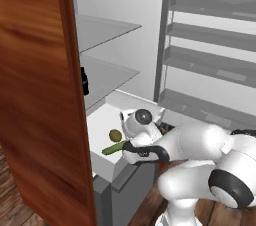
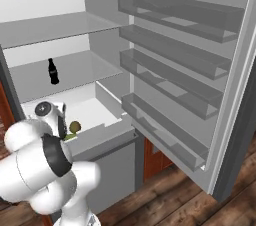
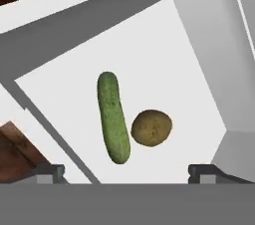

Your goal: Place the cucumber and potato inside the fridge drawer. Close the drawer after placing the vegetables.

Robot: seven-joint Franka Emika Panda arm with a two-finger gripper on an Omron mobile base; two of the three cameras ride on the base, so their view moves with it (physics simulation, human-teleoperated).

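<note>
The fridge drawer point(image 3: 60, 99) stands pulled out, and its white floor point(image 1: 102, 120) lies bare around the vegetables. The dark-green cucumber point(image 3: 113, 117) rests on that floor, and the olive-brown potato point(image 3: 151, 128) sits right beside it, just apart. From the left base view the cucumber point(image 1: 114, 147) lies near the drawer's front edge with the potato point(image 1: 115, 135) just behind it. The potato point(image 2: 75, 127) also peeks out beside my arm in the right base view. My gripper point(image 3: 127, 171) hovers above both, open, with nothing between its fingers.
A wooden cabinet panel point(image 1: 35, 95) stands close on the left. The fridge door point(image 2: 175, 70), lined with shelves, hangs open to the right. A dark bottle point(image 2: 52, 71) stands on the glass shelf above the drawer. The drawer's grey front panel point(image 1: 125, 180) faces me.
</note>
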